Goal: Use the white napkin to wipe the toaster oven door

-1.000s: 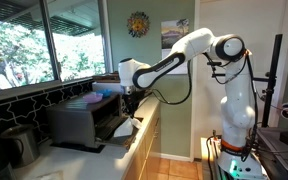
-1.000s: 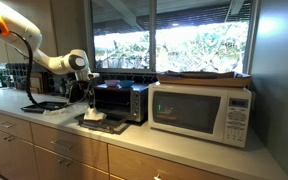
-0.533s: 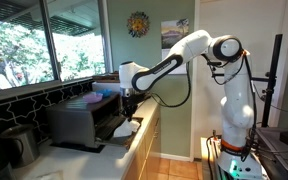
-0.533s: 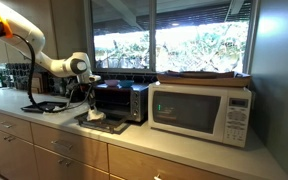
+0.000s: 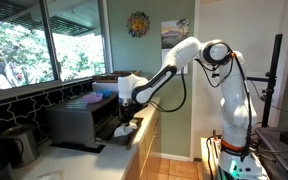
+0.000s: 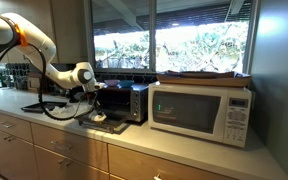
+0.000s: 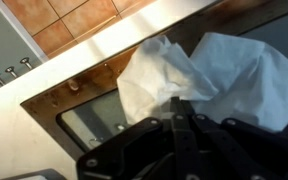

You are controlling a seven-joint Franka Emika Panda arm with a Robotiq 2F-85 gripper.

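The toaster oven (image 5: 79, 118) (image 6: 122, 100) stands on the counter with its door (image 5: 112, 132) (image 6: 102, 123) folded down flat. The white napkin (image 7: 199, 75) lies crumpled on the open door's glass (image 7: 94, 115); it also shows in both exterior views (image 5: 125, 127) (image 6: 96, 117). My gripper (image 7: 180, 108) (image 5: 127, 112) (image 6: 90, 103) is directly over the napkin with its fingers pressed together on the cloth, low over the door.
A white microwave (image 6: 202, 110) stands beside the toaster oven. A dark baking tray lies further along the counter. A metal pot (image 5: 21, 143) sits near the oven. The counter edge (image 5: 142, 135) drops to a tiled floor (image 7: 69, 22).
The arm has lowered and the gripper has come down onto the napkin on the open door; the elbow has dropped in both exterior views.
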